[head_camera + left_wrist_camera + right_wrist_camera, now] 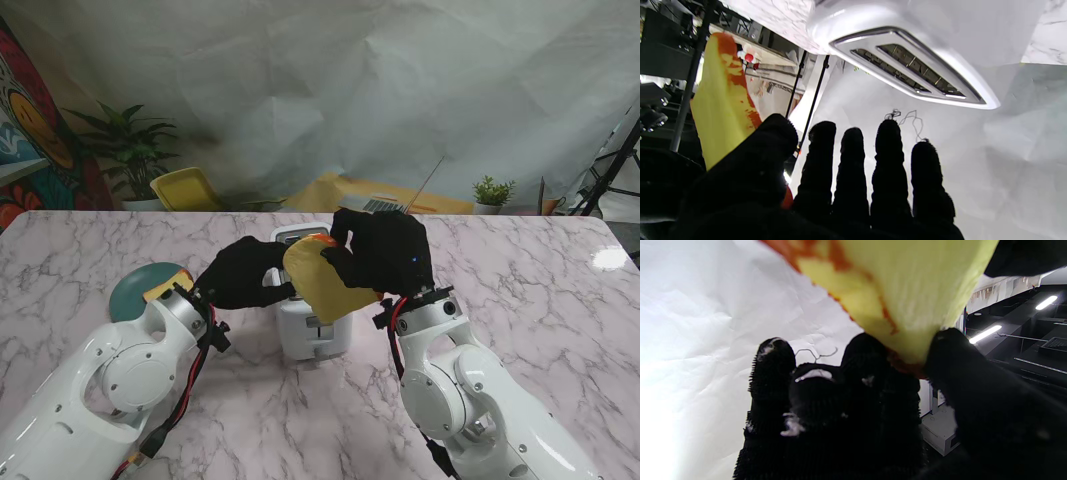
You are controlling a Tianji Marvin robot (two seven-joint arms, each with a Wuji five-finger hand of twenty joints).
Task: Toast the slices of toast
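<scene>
We hold the pale yellow toast slice with its orange-red crust (322,280) in our right robot hand (385,252), thumb on one face and fingers on the other, pinching it near one edge so that it hangs tilted above the white two-slot toaster (312,330) in the middle of the marble-patterned desk (540,290). Our left robot hand (243,272) reaches in beside the slice with its fingers (853,156) stretched out and apart, gripping nothing as far as we can tell, though the thumb seems to sit close against the slice. The left wrist view shows both toaster slots (910,71) empty. The main risk, we judge, is the tilt: if the slice comes down at this angle, a corner could catch on the slot rim and the slice could fold, jam or slip from a grip that holds only one edge. Our left robot hand also crowds the toaster top and could bump the slice or nudge the toaster sideways. A second slice appears to lie on the round teal plate (135,290) to our left.
</scene>
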